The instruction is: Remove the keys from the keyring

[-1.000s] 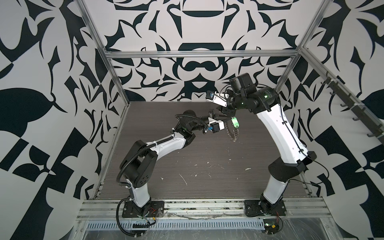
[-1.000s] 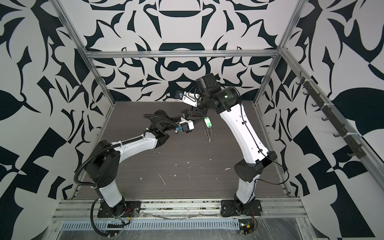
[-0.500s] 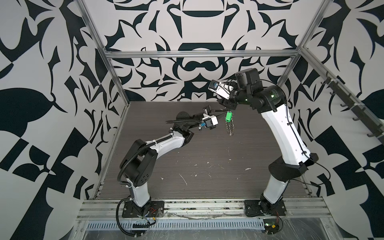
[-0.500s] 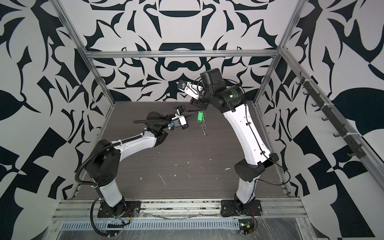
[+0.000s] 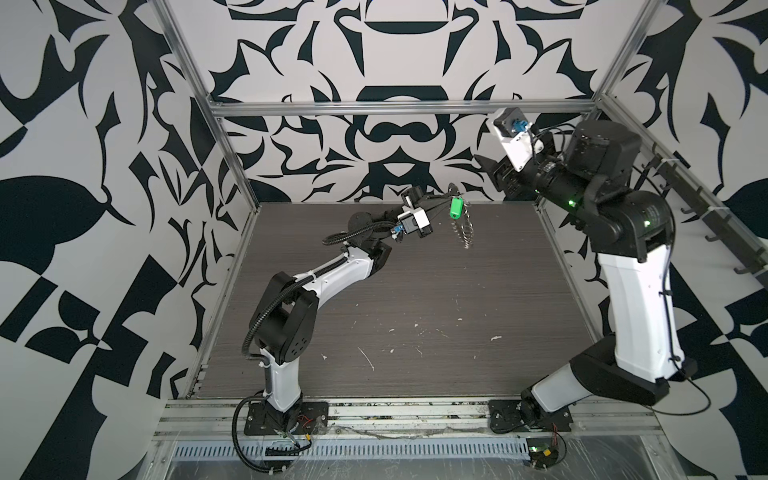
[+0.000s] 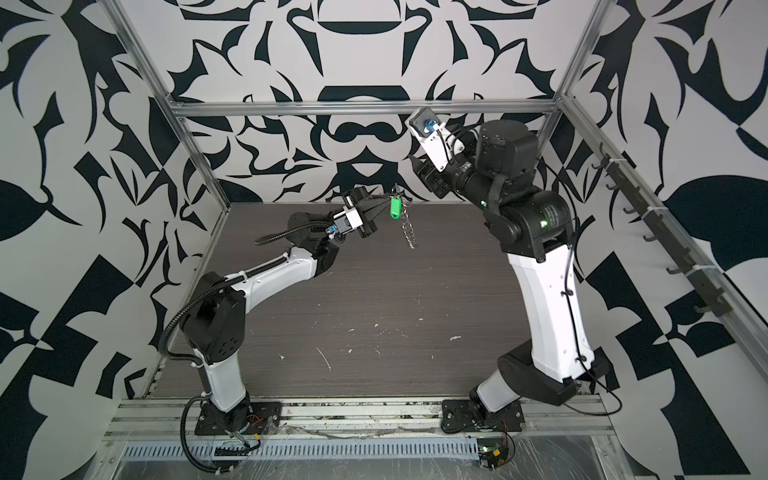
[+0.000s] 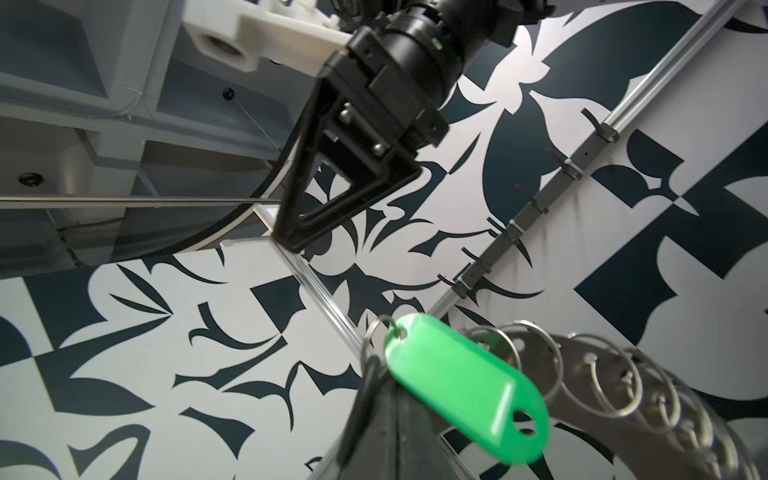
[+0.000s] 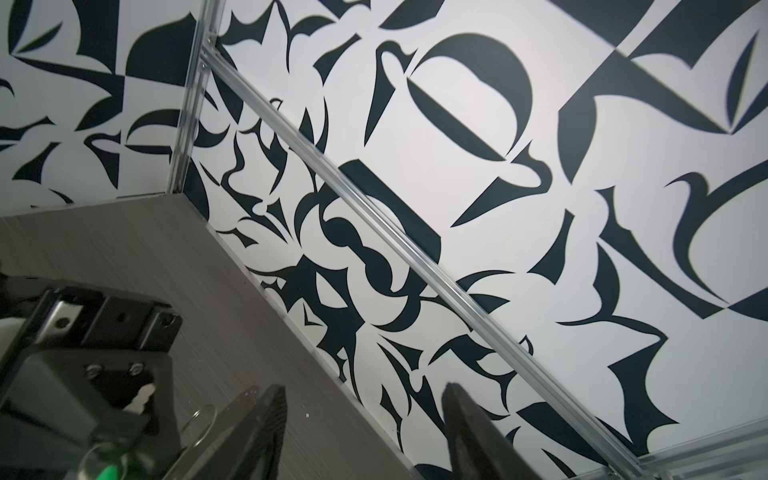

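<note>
left tool (image 5: 448,195) clenched on the keyring (image 5: 466,230); right tool (image 8: 362,395) released.
the keyring hangs edge-on from the left tool's tips, above the worktop (image 5: 415,291); the green-tagged key (image 5: 456,207) dangles on it beside those tips. the right tool stands apart, toward the back wall (image 5: 386,54).

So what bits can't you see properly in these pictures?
- Key: too small in both top views; lost behind green tag and left gripper in the left wrist view.
- Keyring: edge-on in top views, loops uncountable; left wrist view's edge cuts it off.
- Left gripper's pinch: which part it holds is hidden between its fingers.
- Right wrist view: tag cut by the edge.
</note>
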`<action>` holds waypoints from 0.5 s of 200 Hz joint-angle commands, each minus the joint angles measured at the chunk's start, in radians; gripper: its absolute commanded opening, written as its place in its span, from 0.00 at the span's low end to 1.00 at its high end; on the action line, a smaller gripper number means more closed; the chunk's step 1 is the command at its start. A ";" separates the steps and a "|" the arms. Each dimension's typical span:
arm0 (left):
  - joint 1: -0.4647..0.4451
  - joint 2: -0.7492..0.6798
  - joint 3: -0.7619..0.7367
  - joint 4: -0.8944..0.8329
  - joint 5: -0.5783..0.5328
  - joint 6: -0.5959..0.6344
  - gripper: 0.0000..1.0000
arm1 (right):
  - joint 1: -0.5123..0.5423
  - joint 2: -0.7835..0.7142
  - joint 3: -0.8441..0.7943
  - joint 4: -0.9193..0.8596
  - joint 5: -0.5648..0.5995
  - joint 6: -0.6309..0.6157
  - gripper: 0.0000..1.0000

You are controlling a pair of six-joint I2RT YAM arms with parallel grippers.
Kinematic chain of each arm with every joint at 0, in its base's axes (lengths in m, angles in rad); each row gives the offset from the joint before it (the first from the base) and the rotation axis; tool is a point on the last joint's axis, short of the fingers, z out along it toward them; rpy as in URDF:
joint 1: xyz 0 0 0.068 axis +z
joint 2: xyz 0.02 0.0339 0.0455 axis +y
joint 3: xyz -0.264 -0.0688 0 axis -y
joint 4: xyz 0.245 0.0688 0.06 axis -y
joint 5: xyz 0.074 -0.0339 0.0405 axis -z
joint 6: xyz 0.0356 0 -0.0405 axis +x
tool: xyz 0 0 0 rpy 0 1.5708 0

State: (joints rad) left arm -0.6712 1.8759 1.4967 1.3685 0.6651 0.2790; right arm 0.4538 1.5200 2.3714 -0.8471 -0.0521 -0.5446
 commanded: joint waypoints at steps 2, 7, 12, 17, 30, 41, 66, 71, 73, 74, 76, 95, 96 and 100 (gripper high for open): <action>0.022 0.017 0.094 0.073 -0.039 -0.065 0.00 | -0.003 -0.025 -0.054 0.083 -0.022 0.046 0.63; 0.025 0.023 0.109 0.073 -0.039 -0.069 0.00 | -0.003 -0.032 -0.064 0.091 -0.028 0.050 0.63; 0.026 0.028 0.127 0.073 -0.040 -0.074 0.00 | -0.003 -0.038 -0.074 0.099 -0.032 0.054 0.63; 0.028 0.034 0.144 0.073 -0.037 -0.077 0.00 | -0.003 -0.043 -0.079 0.105 -0.038 0.059 0.63; 0.029 0.047 0.182 0.073 -0.029 -0.086 0.00 | -0.003 -0.049 -0.085 0.114 -0.060 0.063 0.63; 0.030 0.057 0.211 0.073 -0.025 -0.095 0.00 | -0.003 -0.051 -0.080 0.109 -0.078 0.074 0.63; 0.036 0.070 0.253 0.073 -0.021 -0.107 0.00 | -0.003 -0.055 -0.066 0.097 -0.114 0.089 0.63; 0.036 0.073 0.259 0.073 -0.021 -0.109 0.00 | -0.003 -0.053 -0.060 0.090 -0.129 0.083 0.63; 0.037 0.074 0.262 0.072 -0.020 -0.110 0.00 | -0.003 -0.053 -0.060 0.088 -0.134 0.080 0.63; 0.037 0.074 0.263 0.073 -0.019 -0.110 0.00 | -0.003 -0.054 -0.060 0.087 -0.136 0.078 0.63; 0.038 0.074 0.266 0.073 -0.019 -0.111 0.00 | -0.003 -0.054 -0.060 0.086 -0.138 0.075 0.63; 0.038 0.079 0.291 0.073 -0.011 -0.129 0.00 | -0.003 -0.066 -0.064 0.081 -0.199 0.015 0.60; 0.038 0.079 0.291 0.073 -0.010 -0.130 0.00 | -0.003 -0.068 -0.065 0.081 -0.203 0.010 0.60; 0.038 0.078 0.296 0.073 -0.006 -0.136 0.00 | -0.003 -0.075 -0.071 0.085 -0.222 -0.015 0.59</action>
State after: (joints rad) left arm -0.6388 1.9484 1.7351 1.3869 0.6537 0.1940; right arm 0.4530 1.4853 2.2902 -0.8032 -0.1680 -0.4961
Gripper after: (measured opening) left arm 0.042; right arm 0.608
